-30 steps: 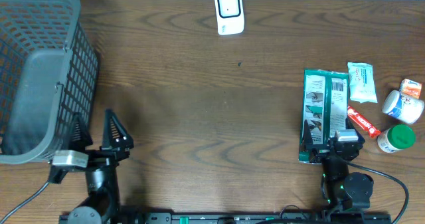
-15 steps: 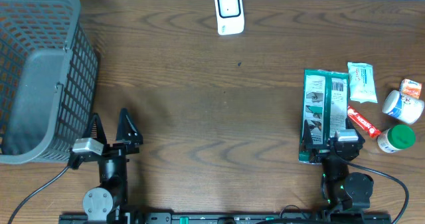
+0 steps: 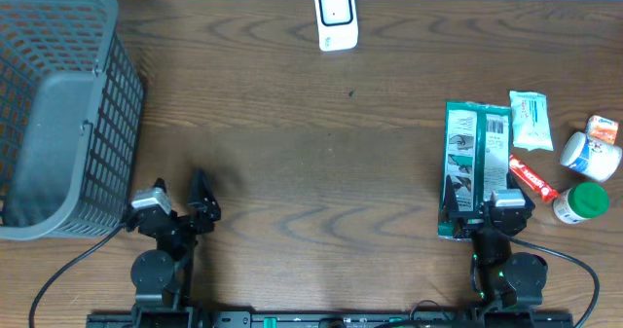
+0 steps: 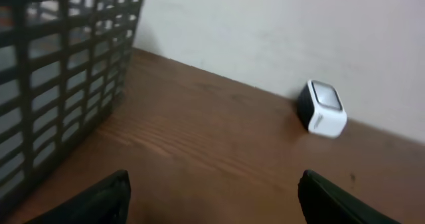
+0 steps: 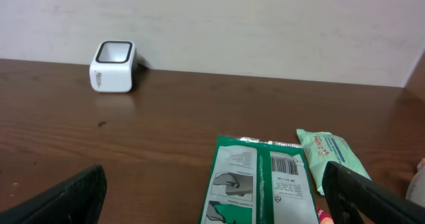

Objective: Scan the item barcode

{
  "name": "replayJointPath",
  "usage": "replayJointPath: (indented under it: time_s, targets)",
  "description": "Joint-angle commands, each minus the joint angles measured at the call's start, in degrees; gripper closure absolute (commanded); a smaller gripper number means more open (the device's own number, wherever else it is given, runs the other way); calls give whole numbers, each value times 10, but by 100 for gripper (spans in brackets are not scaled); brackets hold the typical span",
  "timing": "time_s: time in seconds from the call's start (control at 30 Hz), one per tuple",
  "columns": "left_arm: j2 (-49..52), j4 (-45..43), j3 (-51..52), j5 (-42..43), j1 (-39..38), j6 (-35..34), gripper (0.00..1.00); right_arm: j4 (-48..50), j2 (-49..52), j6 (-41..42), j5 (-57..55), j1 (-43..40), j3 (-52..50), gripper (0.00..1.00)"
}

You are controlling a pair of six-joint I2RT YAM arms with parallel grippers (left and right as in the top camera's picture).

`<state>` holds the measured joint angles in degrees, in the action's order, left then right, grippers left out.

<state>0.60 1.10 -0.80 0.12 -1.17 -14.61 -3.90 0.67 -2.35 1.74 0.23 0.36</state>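
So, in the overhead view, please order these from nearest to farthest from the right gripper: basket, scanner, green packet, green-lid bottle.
1. Green packet, directly ahead of the right gripper.
2. Green-lid bottle, to its right.
3. White scanner, at the far edge.
4. Basket, far left corner.

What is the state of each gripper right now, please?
Left gripper: open, holding nothing.
Right gripper: open, holding nothing.
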Motion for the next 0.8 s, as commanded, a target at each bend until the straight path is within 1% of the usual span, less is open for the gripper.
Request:
replayJointPath:
  time_s: [0.0, 0.07, 0.17, 0.33, 0.4, 0.63, 0.77]
  targets:
    - [-5, 26, 6, 55, 3, 151, 20, -2, -3, -7, 3, -7, -1, 1]
    - [-5, 23, 6, 81, 3, 205, 20, -2, -3, -7, 2, -7, -1, 1]
    - [-5, 21, 6, 94, 3, 240, 20, -2, -3, -7, 3, -7, 0, 1]
    - [-5, 19, 6, 93, 3, 240, 18, -2, -3, -7, 2, -7, -1, 1]
    - [-5, 14, 6, 93, 3, 238, 20, -2, -3, -7, 3, -7, -1, 1]
    - [-5, -28, 6, 93, 3, 238, 19, -2, -3, -7, 3, -7, -1, 1]
    - [-5, -18, 6, 93, 3, 238, 19, -2, -3, -7, 3, -7, -1, 1]
